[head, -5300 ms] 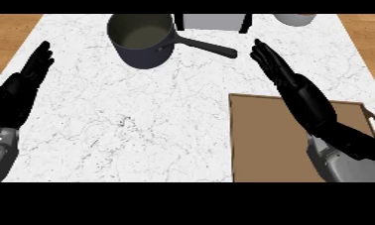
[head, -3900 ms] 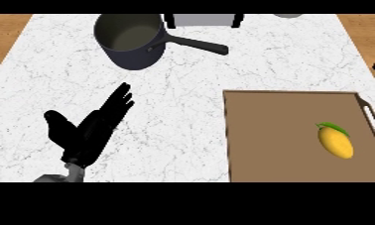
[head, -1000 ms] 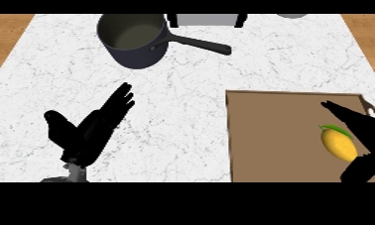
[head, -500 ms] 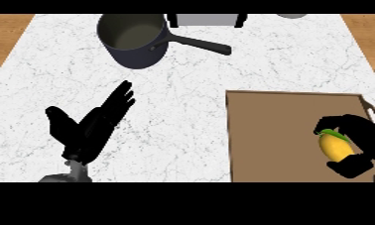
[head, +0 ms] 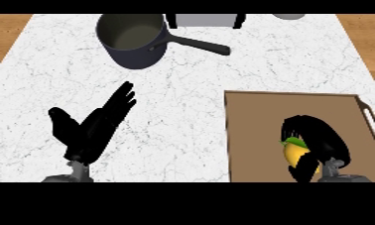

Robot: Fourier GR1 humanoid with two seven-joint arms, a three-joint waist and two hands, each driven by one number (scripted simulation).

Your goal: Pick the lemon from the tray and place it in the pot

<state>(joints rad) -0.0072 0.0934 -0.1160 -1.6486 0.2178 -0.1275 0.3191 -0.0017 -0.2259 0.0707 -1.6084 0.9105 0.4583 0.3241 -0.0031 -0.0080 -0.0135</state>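
A yellow lemon (head: 294, 153) with a green tip is held in my right hand over the brown tray (head: 264, 120) at the lower right. My right hand (head: 316, 140) arches over it, fingers curled round its top and thumb below, hiding much of the fruit. The dark pot (head: 133, 38) with a long black handle (head: 199, 45) stands empty at the counter's far side, left of centre. My left hand (head: 95, 127) rests open at the lower left, fingers pointing up and to the right, well away from both pot and tray.
A grey appliance (head: 205, 20) with black sides stands at the back edge behind the pot's handle. A pale round object (head: 290, 16) sits at the back right. The white marble counter (head: 219, 75) lies between pot and tray.
My right hand has moved left over the tray, taking the lemon with it. The left hand has barely moved.
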